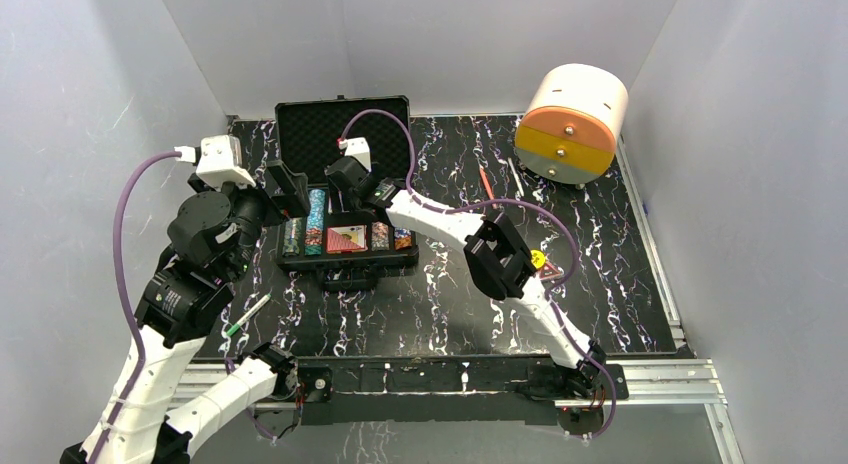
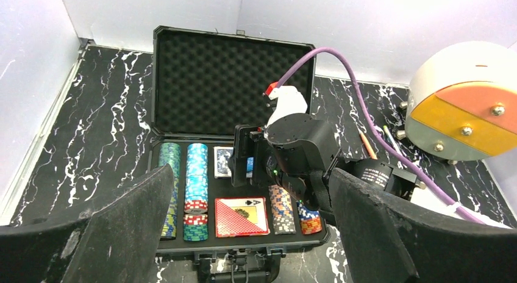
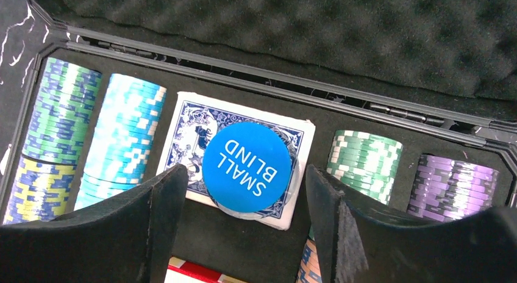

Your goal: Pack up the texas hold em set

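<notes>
The black case (image 1: 343,121) lies open, its foam lid upright at the back. Rows of striped chips (image 2: 197,179) fill its slots beside a red deck (image 2: 242,216) and a blue deck (image 3: 190,132). A blue round "SMALL BLIND" button (image 3: 247,167) lies on the blue deck. My right gripper (image 3: 244,225) hovers open just above it, holding nothing, one finger to each side. It also shows in the top view (image 1: 345,179). My left gripper (image 2: 250,234) is open and empty, in front of the case at its left (image 1: 285,189).
A big white-and-orange cylinder (image 1: 572,124) stands at the back right. Thin orange (image 1: 487,187) and white (image 1: 517,177) pens lie beside it. A green-tipped pen (image 1: 245,314) lies near the left arm. The case handle (image 1: 350,278) faces the arms.
</notes>
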Motion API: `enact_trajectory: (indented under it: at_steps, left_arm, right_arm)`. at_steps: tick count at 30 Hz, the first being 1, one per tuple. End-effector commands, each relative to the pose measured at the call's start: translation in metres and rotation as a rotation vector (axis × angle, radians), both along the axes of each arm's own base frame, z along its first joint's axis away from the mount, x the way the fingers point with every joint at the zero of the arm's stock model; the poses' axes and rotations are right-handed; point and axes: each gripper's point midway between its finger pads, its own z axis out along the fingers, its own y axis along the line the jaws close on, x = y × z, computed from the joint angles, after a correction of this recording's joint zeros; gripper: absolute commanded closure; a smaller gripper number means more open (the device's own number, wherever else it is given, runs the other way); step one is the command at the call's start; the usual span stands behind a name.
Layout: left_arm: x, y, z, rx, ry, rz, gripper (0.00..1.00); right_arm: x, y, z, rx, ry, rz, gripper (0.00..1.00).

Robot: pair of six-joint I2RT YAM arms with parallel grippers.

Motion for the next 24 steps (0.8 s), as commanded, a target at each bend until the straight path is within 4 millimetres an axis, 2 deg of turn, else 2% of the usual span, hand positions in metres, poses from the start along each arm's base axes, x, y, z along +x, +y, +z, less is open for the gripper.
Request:
enact_trajectory:
  at_steps: [1,7,10,13,16,17,19,21,24]
  left_arm:
    - [-0.003,0.01,0.014,0.018,-0.031,0.033,0.02]
    - [-0.004,0.008,0.015,0.01,-0.019,0.023,0.02]
    - [-0.004,0.005,0.009,0.002,0.01,0.012,0.02]
    - [-0.005,0.001,-0.004,-0.002,0.055,0.003,0.01]
    - [-0.006,-0.003,-0.023,-0.018,0.11,-0.008,0.02]
    - [-0.007,-0.007,-0.03,-0.029,0.129,-0.023,0.02]
    - [-0.009,-0.017,-0.044,-0.048,0.165,-0.069,0.02]
    - [-0.011,-0.028,-0.056,-0.065,0.186,-0.121,0.02]
    - [-0.011,-0.042,-0.069,-0.094,0.199,-0.18,0.02]
  right_arm:
    - [0.002,0.004,0.034,0.054,-0.03,0.003,0.2]
    - [-0.007,-0.004,0.092,0.132,-0.064,0.014,0.16]
    - [-0.021,-0.023,0.101,0.133,-0.054,0.026,0.13]
    - [-0.039,-0.053,0.104,0.113,-0.019,0.011,0.12]
    - [-0.059,-0.096,0.1,0.076,0.024,-0.031,0.13]
    - [-0.065,-0.116,0.106,0.074,0.028,-0.062,0.13]
    - [-0.074,-0.158,0.101,0.046,0.053,-0.133,0.13]
    - [-0.082,-0.203,0.089,0.027,0.102,-0.226,0.14]
    - [-0.092,-0.276,0.057,-0.028,0.193,-0.382,0.15]
